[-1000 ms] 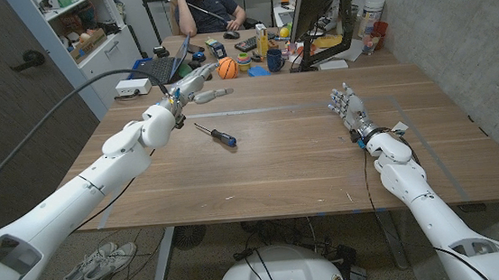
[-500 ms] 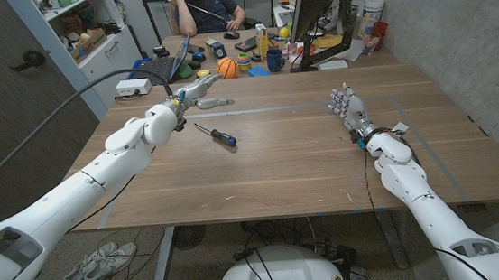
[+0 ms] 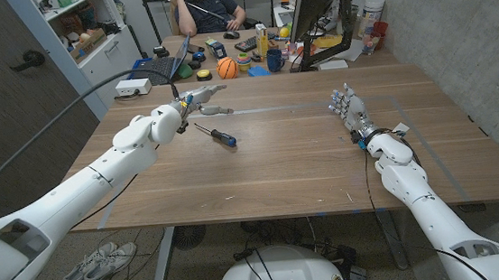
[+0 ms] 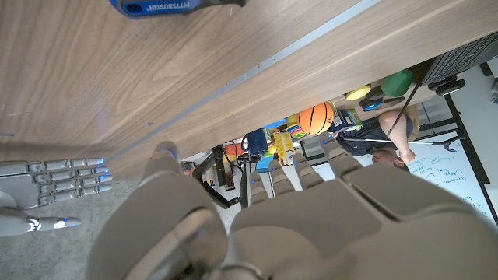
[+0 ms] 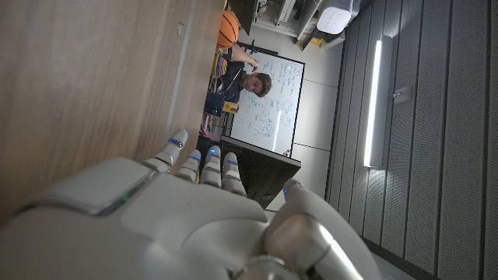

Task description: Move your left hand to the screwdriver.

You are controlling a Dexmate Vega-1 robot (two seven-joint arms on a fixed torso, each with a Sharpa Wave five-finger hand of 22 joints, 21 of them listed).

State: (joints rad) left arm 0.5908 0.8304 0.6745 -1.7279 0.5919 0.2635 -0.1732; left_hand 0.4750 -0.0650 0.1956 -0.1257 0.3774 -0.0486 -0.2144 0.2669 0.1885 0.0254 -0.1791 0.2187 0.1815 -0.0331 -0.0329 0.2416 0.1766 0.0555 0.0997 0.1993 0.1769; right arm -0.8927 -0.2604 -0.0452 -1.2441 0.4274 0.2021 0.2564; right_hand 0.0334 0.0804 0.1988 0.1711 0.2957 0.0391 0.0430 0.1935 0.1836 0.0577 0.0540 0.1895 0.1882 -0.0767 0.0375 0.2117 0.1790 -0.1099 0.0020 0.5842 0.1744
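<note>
A screwdriver [image 3: 217, 135] with a blue handle and black shaft lies on the wooden table [image 3: 279, 165], left of its middle. My left hand [image 3: 195, 101] hovers just beyond it, on the far side. Its fingers are spread, point to the right and hold nothing. In the left wrist view the blue handle [image 4: 171, 6] lies on the wood ahead of my left hand [image 4: 272, 225]. My right hand [image 3: 346, 108] stands at the table's right side, fingers apart and pointing level toward the far side, nothing in it. The right wrist view shows that right hand [image 5: 179, 225] from behind.
Along the table's far edge lie an orange ball [image 3: 227, 67], a laptop [image 3: 163, 68], a blue mug [image 3: 275, 60], bottles and a monitor [image 3: 315, 7]. A person [image 3: 211, 6] sits behind them. A grey wall [image 3: 457, 31] runs along the right side.
My left hand has come down and nearer, closing on the screwdriver from the far side. The right arm and the screwdriver have not moved.
</note>
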